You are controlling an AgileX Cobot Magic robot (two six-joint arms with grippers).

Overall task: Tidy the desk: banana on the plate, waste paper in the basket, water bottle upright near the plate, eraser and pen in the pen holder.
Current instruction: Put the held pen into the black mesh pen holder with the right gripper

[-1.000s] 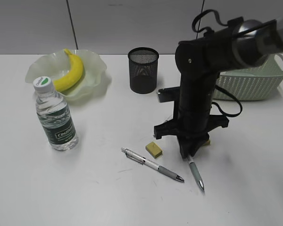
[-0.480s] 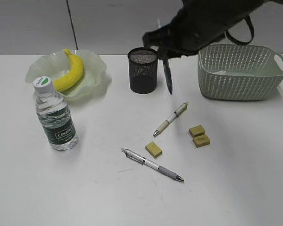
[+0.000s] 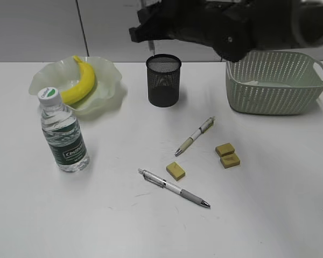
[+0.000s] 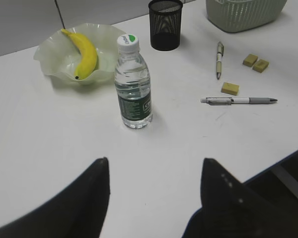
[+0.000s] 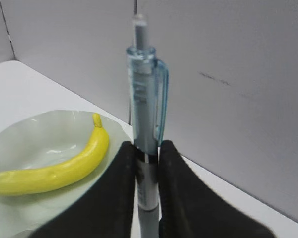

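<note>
Desk (image 3: 97,215) surface is plain white, backed by grey wall (image 3: 37,27).

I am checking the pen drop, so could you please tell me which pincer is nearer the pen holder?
Right. The right pincer holds a pen just above the pen holder; the left pincer hangs open on the near side of the water bottle.
</note>
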